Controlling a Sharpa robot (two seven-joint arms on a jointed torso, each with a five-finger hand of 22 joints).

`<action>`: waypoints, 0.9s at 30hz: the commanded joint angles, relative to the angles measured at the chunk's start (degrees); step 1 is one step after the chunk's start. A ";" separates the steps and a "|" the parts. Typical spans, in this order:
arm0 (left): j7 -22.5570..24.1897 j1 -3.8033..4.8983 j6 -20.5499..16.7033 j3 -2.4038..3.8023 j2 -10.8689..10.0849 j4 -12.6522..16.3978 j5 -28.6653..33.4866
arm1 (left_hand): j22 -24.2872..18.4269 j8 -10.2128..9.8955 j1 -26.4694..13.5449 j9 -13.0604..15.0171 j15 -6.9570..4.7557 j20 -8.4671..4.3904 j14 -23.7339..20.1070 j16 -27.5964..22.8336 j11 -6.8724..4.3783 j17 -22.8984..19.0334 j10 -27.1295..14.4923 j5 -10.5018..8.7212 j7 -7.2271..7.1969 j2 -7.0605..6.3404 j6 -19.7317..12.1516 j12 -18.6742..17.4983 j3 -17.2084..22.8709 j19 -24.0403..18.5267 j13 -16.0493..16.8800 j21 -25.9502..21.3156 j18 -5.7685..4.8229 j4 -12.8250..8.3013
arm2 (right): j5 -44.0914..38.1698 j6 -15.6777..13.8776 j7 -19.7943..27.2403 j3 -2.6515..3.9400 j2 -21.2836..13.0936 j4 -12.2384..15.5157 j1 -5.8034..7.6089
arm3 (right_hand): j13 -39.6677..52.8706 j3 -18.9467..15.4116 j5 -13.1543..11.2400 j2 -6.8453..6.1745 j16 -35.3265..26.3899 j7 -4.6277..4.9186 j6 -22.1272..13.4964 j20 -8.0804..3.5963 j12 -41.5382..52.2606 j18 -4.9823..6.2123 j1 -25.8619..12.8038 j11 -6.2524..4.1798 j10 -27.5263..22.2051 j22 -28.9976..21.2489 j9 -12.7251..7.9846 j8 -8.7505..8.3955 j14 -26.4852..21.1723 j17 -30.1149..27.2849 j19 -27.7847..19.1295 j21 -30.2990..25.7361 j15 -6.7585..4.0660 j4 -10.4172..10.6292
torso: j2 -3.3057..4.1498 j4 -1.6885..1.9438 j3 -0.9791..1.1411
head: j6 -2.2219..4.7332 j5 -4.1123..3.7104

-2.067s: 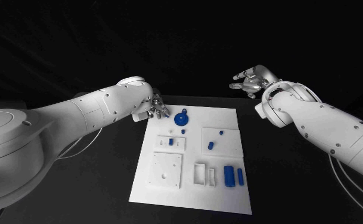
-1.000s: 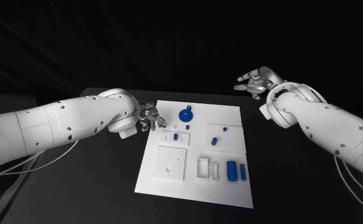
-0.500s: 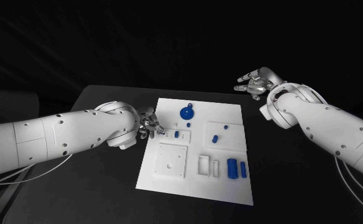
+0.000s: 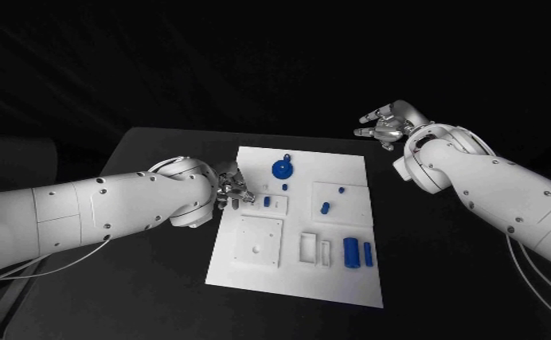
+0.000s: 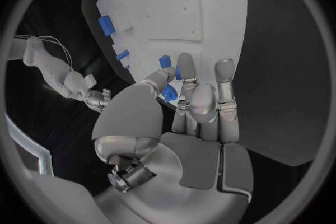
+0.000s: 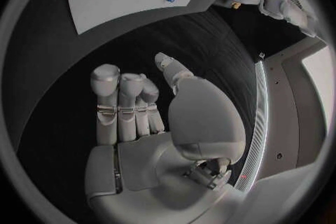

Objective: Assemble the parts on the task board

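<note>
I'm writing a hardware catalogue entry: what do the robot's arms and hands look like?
Both arms have smooth white rounded shells dotted with small dark screws, with thin pale cables trailing beside them. The left robot hand and the right robot hand are silver metal, with segmented fingers and rounded grey palm covers.

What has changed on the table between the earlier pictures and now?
The left hand has moved along the task board's left edge, towards the robot, and its fingers now reach a small blue part. The right hand stayed raised and empty; the round blue part did not move.
</note>
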 commanded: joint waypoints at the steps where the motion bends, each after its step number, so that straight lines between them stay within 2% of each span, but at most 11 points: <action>1: 0.13 -0.15 -0.15 0.01 0.39 -0.08 -1.44 | 0.99 0.14 0.81 0.02 -0.03 0.14 0.42 0.34 -0.43 -0.05 2.61 -0.11 -2.93 0.03 3.19 0.33 4.93 0.41 -0.10 0.33 0.72 -4.64 | -0.07 0.72 0.15 0.02 0.02 0.03 -0.07 | 0.06 0.26 0.28 0.07 -0.25 0.34 0.03 -0.09 0.04 0.66 -0.48 -0.02 -0.24 1.80 -0.06 -0.34 0.54 0.09 3.13 -0.02 -0.03 0.08 | 0.00 -0.03 0.01 | -0.09 -0.12; 11: -0.79 -0.27 2.15 0.01 0.92 -0.67 -1.84 | 0.98 0.15 0.91 -0.05 0.00 0.19 0.39 0.26 -0.40 -0.21 2.58 -0.30 -2.89 0.09 3.13 0.23 4.96 0.33 -0.23 0.28 0.75 -4.59 | -0.09 0.73 0.15 0.02 0.03 -0.02 -0.09 | 0.04 0.39 0.34 0.16 -0.39 0.34 0.06 -0.10 0.00 0.62 -0.59 -0.02 -0.26 1.78 -0.06 -0.34 0.53 0.05 3.13 -0.12 -0.04 -0.07 | -0.03 0.04 0.06 | -0.17 -0.24; 18: -1.19 -0.28 2.40 0.01 0.99 -0.98 -2.74 | 0.98 0.15 0.92 -0.05 0.01 0.19 0.37 0.20 -0.39 -0.31 2.58 -0.32 -2.89 0.07 3.11 0.20 4.94 0.30 -0.25 0.28 0.74 -4.58 | -0.09 0.71 0.15 0.02 0.01 -0.02 -0.10 | 0.04 0.39 0.34 0.16 -0.39 0.34 0.06 -0.10 0.00 0.62 -0.59 -0.02 -0.26 1.78 -0.06 -0.34 0.53 0.05 3.13 -0.12 -0.04 -0.07 | -0.03 0.02 0.00 | -0.19 -0.24; 27: -1.50 -0.30 2.77 0.01 1.11 -1.31 -2.95 | 0.98 0.15 0.92 -0.05 0.01 0.19 0.37 0.20 -0.39 -0.31 2.58 -0.32 -2.89 0.07 3.11 0.20 4.94 0.30 -0.25 0.28 0.74 -4.58 | -0.13 0.70 0.16 0.02 -0.01 0.01 -0.13 | 0.04 0.39 0.34 0.16 -0.39 0.34 0.06 -0.10 0.00 0.62 -0.59 -0.02 -0.26 1.78 -0.06 -0.34 0.53 0.05 3.13 -0.12 -0.04 -0.07 | -0.03 0.05 0.03 | -0.24 -0.31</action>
